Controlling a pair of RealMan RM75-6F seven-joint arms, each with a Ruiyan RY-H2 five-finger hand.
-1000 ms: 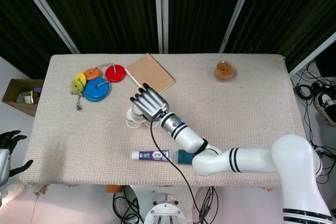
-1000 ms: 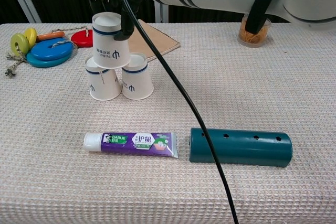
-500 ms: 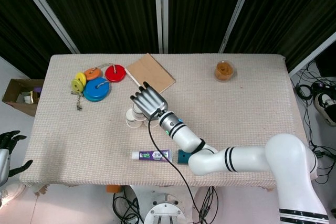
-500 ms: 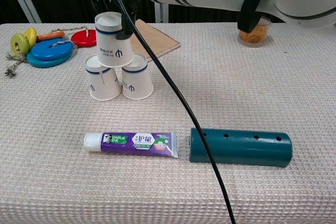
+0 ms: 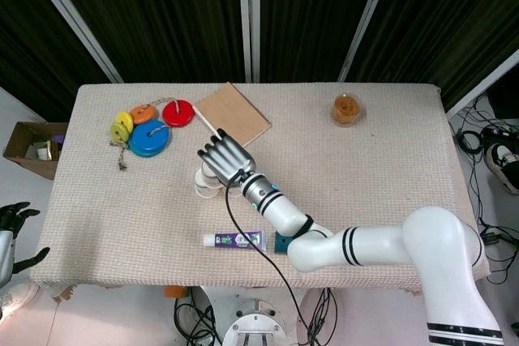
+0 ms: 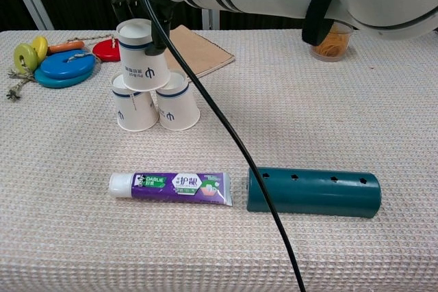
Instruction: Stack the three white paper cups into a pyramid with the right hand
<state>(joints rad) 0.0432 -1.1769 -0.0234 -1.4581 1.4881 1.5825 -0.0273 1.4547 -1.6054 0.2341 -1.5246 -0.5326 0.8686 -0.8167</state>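
A: Which parts of the pyramid are in place?

B: Two white paper cups with a dark band stand upside down and touching on the beige woven tabletop (image 6: 342, 100): the left base cup (image 6: 133, 107) and the right base cup (image 6: 177, 105); the third white paper cup (image 6: 142, 55), also inverted, sits above the seam between them, tilted a little, its rim at or just above their tops; contact cannot be confirmed.

A: State of the right hand?

B: The right hand (image 6: 140, 1) is closed around the third cup from above and behind, a finger down its near side; in the head view the right hand (image 5: 225, 156) covers the stack almost wholly; the left hand (image 5: 10, 224) hangs off the tabletop's left edge, fingers apart, holding nothing.

A: What remains?

B: By judgement, nearly finished; the top cup must settle level on both base cups, then the fingers must let go without nudging the stack.

A: Other items near the base cups?

B: In front, a purple-and-white toothpaste tube (image 6: 171, 187) and a teal perforated cylinder (image 6: 313, 192); behind, a brown notebook (image 6: 198, 49).
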